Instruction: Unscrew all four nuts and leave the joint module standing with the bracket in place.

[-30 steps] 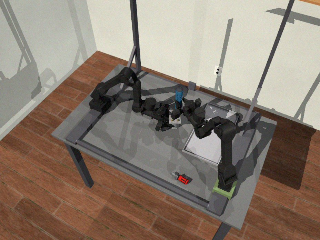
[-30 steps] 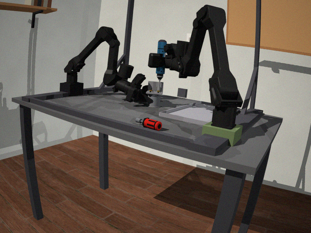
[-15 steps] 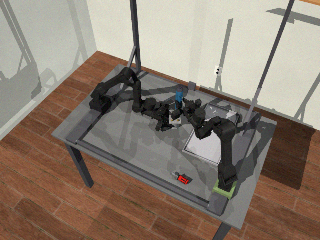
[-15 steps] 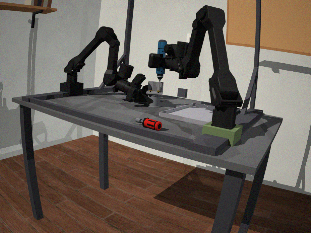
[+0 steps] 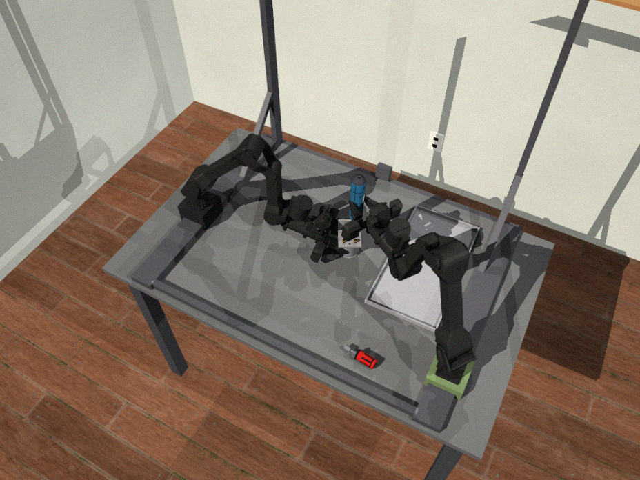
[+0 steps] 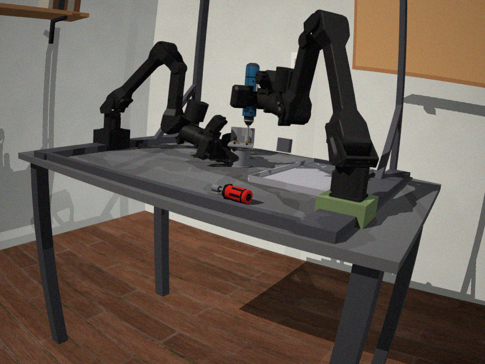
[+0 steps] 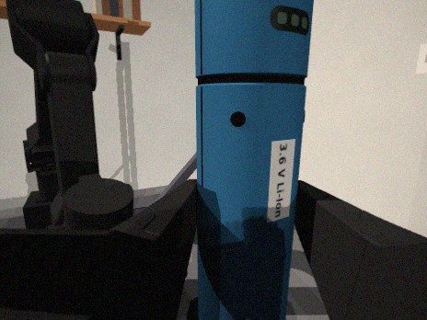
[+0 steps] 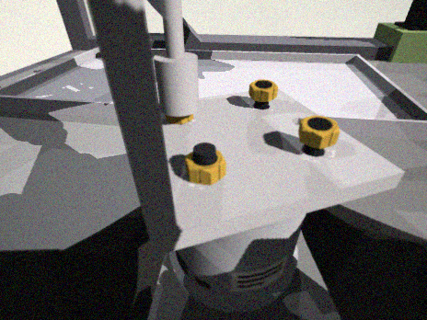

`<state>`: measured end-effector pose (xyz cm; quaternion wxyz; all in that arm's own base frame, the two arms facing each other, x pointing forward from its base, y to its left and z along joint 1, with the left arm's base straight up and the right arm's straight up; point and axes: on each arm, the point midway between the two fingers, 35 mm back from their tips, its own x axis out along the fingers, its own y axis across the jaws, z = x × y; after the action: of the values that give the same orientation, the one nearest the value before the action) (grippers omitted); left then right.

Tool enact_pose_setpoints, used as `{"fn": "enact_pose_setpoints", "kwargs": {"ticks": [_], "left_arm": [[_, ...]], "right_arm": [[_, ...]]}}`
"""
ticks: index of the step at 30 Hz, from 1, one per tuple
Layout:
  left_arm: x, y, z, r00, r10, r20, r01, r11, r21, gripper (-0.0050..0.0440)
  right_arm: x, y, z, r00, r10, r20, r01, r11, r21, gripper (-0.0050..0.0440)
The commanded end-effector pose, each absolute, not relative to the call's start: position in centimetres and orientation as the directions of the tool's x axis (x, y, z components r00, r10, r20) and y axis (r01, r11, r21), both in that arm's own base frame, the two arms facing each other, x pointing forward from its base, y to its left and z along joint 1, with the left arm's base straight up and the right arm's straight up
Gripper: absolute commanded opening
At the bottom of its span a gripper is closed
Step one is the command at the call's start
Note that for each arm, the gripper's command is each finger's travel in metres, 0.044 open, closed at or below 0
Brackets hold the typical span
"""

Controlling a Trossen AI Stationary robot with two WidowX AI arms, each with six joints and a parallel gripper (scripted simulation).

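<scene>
Joint module stands upright on the worktop, bracket on top. At left, the right pincer appears to pinch its body. Across the right wrist view, the driver, pinched by the left pincer, caps one nut; the near nut sits low, apparently untouched; the far nut and rightmost nut ride high, seemingly loosened. Two look done; this one, the low one and letting go remain.
</scene>
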<state>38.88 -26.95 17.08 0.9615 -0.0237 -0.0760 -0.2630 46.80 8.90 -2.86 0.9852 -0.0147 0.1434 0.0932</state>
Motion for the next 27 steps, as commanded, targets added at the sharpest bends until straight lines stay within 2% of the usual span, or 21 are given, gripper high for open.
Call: {"fn": "enact_pose_setpoints", "kwargs": {"ticks": [1, 27], "left_arm": [[39.0, -27.2, 17.2, 0.85, -0.502, 0.161, 0.51, 0.86, -0.006, 0.0162], [38.7, -26.9, 13.8, 0.852, -0.504, 0.14, 0.509, 0.86, -0.004, 0.0162]], "right_arm": [[47.4, 9.0, -1.4, 0.952, 0.181, -0.249, -0.187, 0.982, 0.0, 0.0242], [47.4, 9.0, -1.4, 0.952, 0.181, -0.249, -0.187, 0.982, 0.0, 0.0242]]}}
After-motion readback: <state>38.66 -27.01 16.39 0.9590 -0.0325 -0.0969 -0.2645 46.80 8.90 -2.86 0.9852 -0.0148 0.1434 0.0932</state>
